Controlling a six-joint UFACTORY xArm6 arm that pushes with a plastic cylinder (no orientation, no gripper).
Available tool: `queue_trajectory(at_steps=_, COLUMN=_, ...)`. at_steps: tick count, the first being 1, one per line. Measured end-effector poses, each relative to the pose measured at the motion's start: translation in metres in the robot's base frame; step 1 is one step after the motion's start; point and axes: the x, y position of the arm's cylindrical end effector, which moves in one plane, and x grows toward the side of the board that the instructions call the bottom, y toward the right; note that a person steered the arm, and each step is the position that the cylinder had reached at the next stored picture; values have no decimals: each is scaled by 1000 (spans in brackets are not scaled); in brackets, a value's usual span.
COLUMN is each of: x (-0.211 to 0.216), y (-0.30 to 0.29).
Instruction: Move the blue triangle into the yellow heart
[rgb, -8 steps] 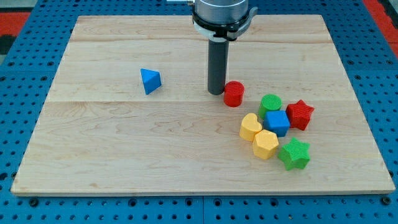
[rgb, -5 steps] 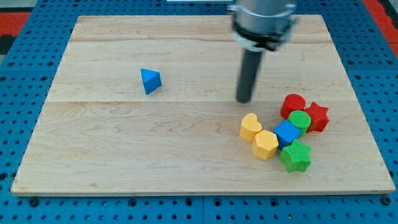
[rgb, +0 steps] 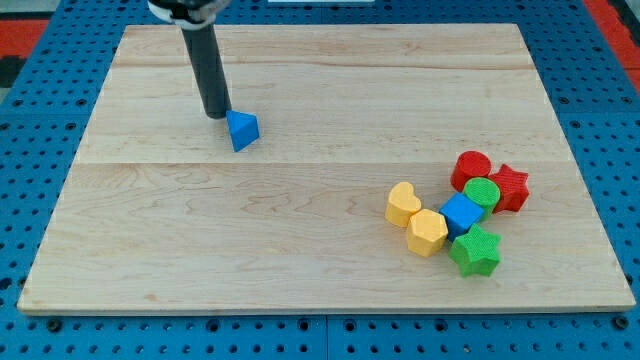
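My tip (rgb: 215, 115) sits just up-left of the blue triangle (rgb: 242, 130), touching or nearly so, gripping nothing since it only pushes; the approach looks done; next comes a push down-right toward the clustered yellow heart (rgb: 403, 204).

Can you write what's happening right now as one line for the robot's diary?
tip: just upper-left of blue triangle | yellow heart: far toward the view's right, beside yellow hexagon | push: not yet done
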Motion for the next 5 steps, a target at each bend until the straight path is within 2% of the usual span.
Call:
queue_trajectory(at_steps=1, x=6, y=34)
queue_trajectory(at_steps=2, x=26, y=0)
queue_trajectory(at_steps=3, x=55, y=4)
queue_trajectory(at_steps=5, x=55, y=150)
